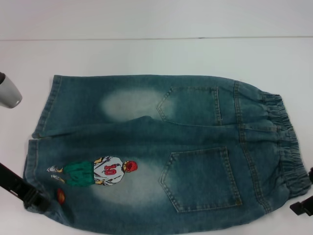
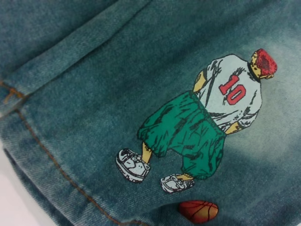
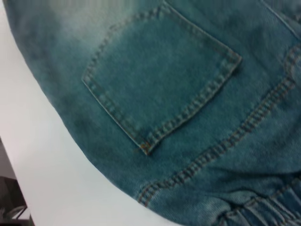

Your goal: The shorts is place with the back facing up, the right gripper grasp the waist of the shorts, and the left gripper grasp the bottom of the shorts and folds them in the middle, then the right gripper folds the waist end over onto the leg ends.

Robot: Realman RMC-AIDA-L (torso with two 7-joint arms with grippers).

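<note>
on the white table [image 1: 146,54], lying flat and back up: long faded blue-green denim shorts [image 1: 161,147], ruffled elastic waist [image 1: 288,142] toward the robot's right, straight stitched leg hems [image 1: 41,122] toward its left. black left gripper [image 1: 36,198] down at the near hem corner, by the cartoon figure print [image 1: 98,171]; black right gripper [image 1: 303,205] near the waist's near corner. for a clean lengthwise fold, better to bite both near-edge layers fully and lift both ends together. left fingers cut off or hidden under cloth, so cannot tell whether spread or pinching; right spread.
</note>
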